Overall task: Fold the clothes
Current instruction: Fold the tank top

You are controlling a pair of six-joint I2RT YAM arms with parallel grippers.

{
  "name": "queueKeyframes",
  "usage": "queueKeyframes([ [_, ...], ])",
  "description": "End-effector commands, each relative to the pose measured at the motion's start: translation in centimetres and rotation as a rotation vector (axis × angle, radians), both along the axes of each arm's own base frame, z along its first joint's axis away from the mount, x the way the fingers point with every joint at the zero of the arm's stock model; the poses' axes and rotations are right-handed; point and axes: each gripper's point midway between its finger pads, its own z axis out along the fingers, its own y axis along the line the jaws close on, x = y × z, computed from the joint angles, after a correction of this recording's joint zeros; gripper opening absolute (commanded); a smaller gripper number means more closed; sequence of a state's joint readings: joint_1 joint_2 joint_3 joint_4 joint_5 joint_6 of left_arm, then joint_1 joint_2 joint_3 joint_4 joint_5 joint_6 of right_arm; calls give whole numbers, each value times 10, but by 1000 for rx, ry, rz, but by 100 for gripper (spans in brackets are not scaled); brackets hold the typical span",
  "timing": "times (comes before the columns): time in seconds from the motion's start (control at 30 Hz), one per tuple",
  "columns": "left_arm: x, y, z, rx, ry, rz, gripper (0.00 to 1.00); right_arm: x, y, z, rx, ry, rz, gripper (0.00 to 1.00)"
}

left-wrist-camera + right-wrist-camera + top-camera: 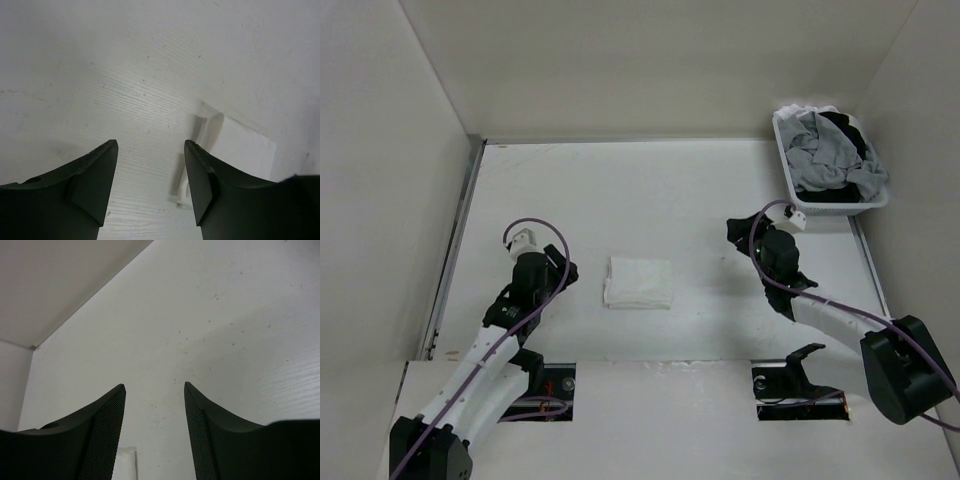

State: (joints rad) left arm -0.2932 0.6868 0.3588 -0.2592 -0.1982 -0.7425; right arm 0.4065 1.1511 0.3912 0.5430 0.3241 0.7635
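In the top view the white garment (638,283) lies as a small folded rectangle in the middle of the table (670,190), between the two arms and touching neither of them. Its strings cannot be made out there. In the left wrist view only a part of it shows, on the right; its lower corner is hidden behind the right finger, and some narrow white strips lie at its left edge. In the right wrist view just one small white corner shows at the bottom edge, cut off by the frame, so I cannot say which side of the garment it is.

The left gripper (151,150) is part open and nothing is between its fingers, only bare table. The right gripper (154,390) is also part open and holds nothing. From above, both fingertips are dark and hard to separate from the arms.

The basket (784,155) stands in the far right corner of the table. The grey and black clothes (832,150) are piled in it, so how many pieces there are cannot be told.

The table is white, with fine grain lines and small dark specks. Plain pale walls (650,60) close it on three sides. Two dark openings (548,392) are cut at the near edge, beside the arm bases.
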Motion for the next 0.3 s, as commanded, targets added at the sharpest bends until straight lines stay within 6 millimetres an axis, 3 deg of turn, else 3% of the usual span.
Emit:
queueKeyframes([
  [0.0,4,-6,14,-1,-51,-32,54,11,0,27,51,-91,-19,54],
  [0.27,6,-23,2,22,-10,-88,56,14,8,24,51,-75,18,53],
])
